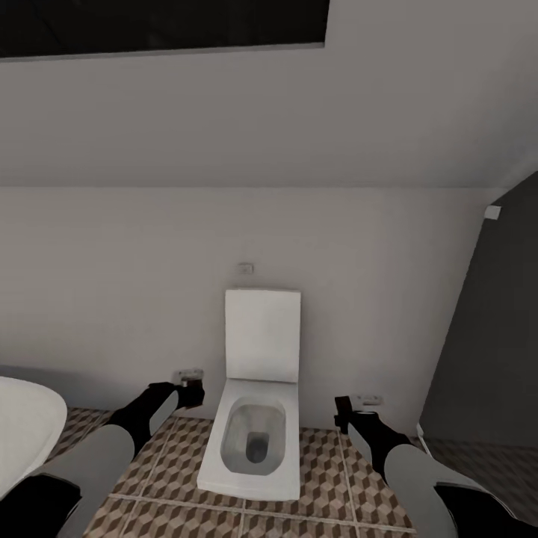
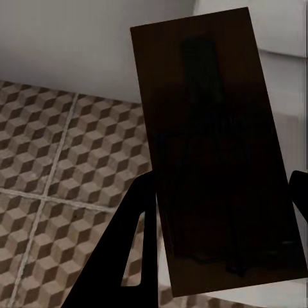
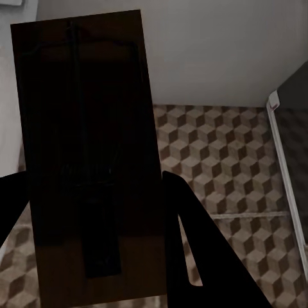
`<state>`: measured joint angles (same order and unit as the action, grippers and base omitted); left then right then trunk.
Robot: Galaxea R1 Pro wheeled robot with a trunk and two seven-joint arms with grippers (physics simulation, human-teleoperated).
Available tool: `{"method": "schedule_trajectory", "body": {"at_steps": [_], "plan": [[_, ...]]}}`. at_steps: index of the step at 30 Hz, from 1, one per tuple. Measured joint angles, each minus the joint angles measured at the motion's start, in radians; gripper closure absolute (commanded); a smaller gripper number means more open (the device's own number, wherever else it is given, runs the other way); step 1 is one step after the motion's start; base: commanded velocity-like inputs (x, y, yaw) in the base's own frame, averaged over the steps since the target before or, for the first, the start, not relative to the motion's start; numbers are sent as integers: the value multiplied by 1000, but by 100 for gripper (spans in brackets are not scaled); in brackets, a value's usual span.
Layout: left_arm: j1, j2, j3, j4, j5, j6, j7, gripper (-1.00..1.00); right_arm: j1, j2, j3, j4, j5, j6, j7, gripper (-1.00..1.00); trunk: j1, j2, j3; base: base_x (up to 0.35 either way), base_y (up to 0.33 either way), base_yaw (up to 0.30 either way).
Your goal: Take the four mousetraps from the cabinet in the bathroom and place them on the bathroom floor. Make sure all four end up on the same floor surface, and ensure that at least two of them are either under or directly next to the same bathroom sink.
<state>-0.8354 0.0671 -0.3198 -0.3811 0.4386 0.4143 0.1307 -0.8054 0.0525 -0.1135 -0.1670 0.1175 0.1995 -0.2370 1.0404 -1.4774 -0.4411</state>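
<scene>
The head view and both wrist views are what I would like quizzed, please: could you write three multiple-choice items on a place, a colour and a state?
1. In the head view, the toilet stands:
A. between the two arms
B. left of both arms
C. right of both arms

2. The floor tiles are patterned in:
A. blue and white
B. brown, beige and cream
C. plain black

3. The left gripper and right gripper are:
A. both open and empty
B. one holding, one empty
C. each shut on a mousetrap

Answers:
1 A: the bowl sits between the forearms, against the wall.
2 B: the cube pattern shows those tones.
3 C: one dark flat mousetrap sits between the left fingers, another mousetrap between the right.
</scene>
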Motion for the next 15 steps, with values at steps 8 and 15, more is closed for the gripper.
{"method": "schedule_trajectory", "body": {"at_steps": [8, 15], "plan": [[-2, -4, -2, -1, -1, -3, 1, 100, -1, 0, 2, -1, 6, 5, 1, 100, 0, 0, 0, 0, 47, 0], [-2, -2, -1, -1, -1, -6, 0, 100, 0, 5, 3, -2, 9, 6, 2, 100, 0, 0, 0, 0, 235, 0]]}}
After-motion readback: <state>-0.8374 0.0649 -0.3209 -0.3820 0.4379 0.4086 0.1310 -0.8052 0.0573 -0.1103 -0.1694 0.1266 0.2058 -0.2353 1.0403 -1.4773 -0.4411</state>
